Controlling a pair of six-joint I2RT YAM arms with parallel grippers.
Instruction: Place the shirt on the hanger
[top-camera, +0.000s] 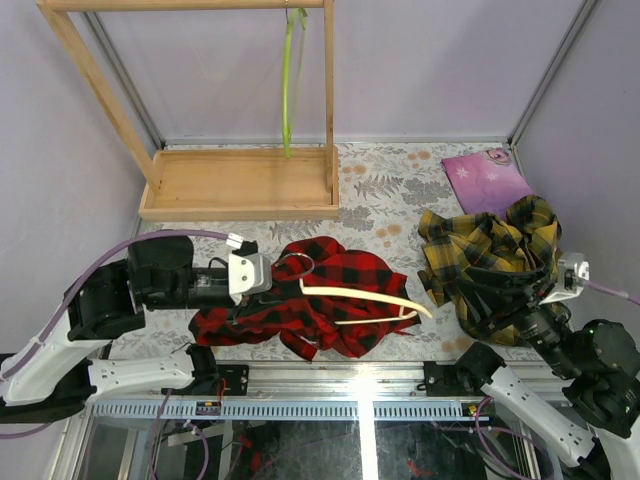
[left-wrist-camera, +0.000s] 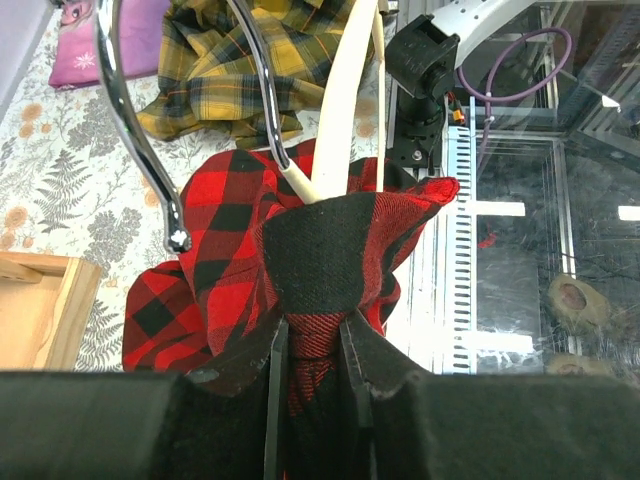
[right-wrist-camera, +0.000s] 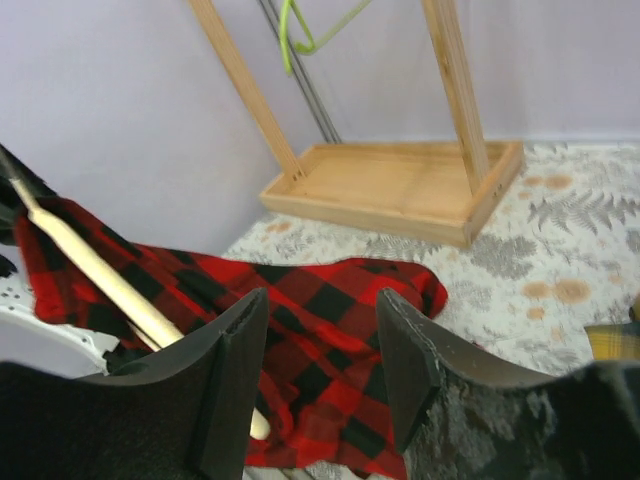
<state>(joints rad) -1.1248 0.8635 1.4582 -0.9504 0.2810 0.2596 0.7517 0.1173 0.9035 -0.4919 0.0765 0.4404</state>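
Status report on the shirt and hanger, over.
Left gripper shut on shirt. Right gripper open, empty. Hanger partly in shirt, one arm still out. Yellow plaid shirt heaped to the right, apart.

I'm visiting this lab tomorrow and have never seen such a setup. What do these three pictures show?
Two robot arms are bolted at the near edge of a table. One picture looks down from above; the other two come from a camera on each wrist, showing that arm's own tool. On the flowered table lie a red-and-black plaid shirt with a cream hanger partly inside it, a yellow plaid shirt, a flat purple item and a wooden rack holding a green hanger. The left tool pinches a fold of the red shirt; the right tool is open and empty.
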